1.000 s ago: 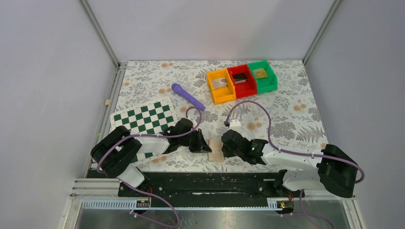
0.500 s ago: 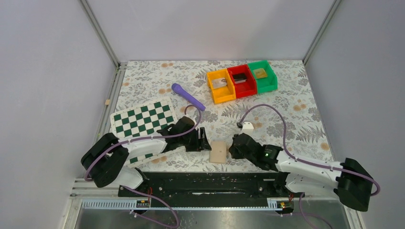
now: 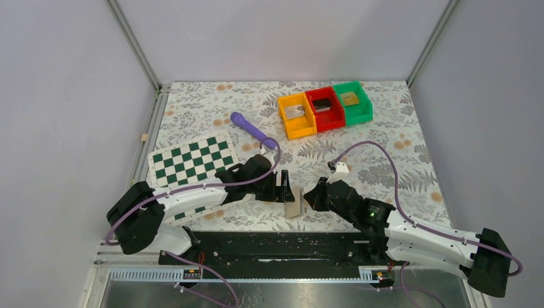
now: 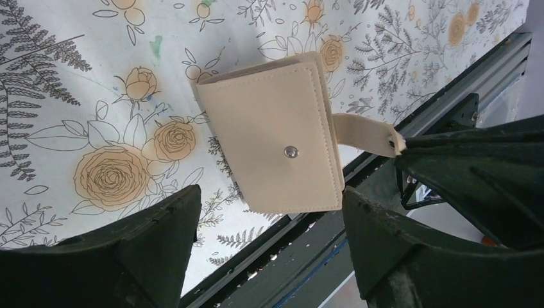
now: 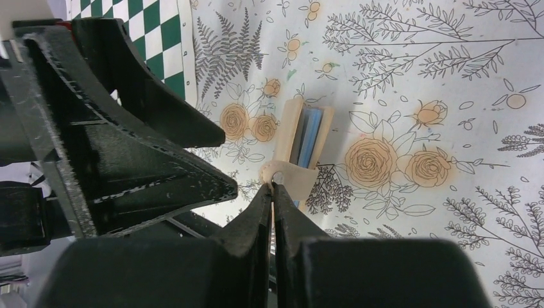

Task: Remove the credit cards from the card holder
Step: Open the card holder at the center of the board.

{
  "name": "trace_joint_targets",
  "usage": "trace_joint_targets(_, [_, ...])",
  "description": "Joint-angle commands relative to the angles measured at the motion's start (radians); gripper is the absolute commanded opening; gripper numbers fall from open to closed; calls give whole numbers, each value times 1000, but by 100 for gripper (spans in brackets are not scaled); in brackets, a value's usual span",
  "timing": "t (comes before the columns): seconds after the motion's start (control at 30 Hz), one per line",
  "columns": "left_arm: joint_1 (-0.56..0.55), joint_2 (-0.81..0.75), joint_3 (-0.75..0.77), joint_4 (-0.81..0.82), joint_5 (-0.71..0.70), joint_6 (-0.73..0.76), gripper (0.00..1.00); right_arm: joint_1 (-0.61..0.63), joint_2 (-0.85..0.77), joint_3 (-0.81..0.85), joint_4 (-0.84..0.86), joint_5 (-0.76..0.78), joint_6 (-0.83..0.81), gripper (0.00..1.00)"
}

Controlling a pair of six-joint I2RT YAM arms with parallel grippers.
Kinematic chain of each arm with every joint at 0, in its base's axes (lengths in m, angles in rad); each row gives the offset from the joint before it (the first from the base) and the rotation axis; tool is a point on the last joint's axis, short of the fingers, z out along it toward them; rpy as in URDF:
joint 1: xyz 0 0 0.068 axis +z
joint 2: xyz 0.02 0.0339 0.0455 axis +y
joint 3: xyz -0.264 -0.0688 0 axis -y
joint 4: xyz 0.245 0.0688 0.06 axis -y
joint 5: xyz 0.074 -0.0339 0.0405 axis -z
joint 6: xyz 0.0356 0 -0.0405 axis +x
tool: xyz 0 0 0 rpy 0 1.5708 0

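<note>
The card holder (image 3: 294,201), a tan folding wallet, stands tipped up on edge on the floral cloth between my two grippers. Its snap strap (image 5: 293,176) sticks out, and my right gripper (image 5: 273,188) is shut on it at the metal snap. From the right wrist, the holder (image 5: 290,131) gapes slightly, and blue edges (image 5: 312,133) show inside. I cannot tell whether they are the credit cards. My left gripper (image 4: 269,197) is open just short of the holder's closed cover (image 4: 272,135), with one finger to each side and nothing held. Seen from above, the left gripper (image 3: 283,187) is left of the holder and the right gripper (image 3: 310,199) is right of it.
A green-and-white checkered board (image 3: 192,159) lies partly under the left arm. A purple cylinder (image 3: 252,130) lies behind it. Orange (image 3: 296,116), red (image 3: 325,108) and green (image 3: 352,101) bins stand at the back. The black rail (image 3: 276,241) at the near edge runs close to the holder.
The left gripper has opened. The right gripper, still shut, moved up with the strap. The holder rose from lying flat onto its edge.
</note>
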Motion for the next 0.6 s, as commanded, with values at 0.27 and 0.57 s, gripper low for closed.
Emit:
trace_joint_targets(0.27, [-9,51,41,75,23,9,81,-5,-32,-4,60,-14,18,0])
trace_joint_targets(0.57, [-11,69,37,63,10,16,77,-5,-40,0,36,1,16,0])
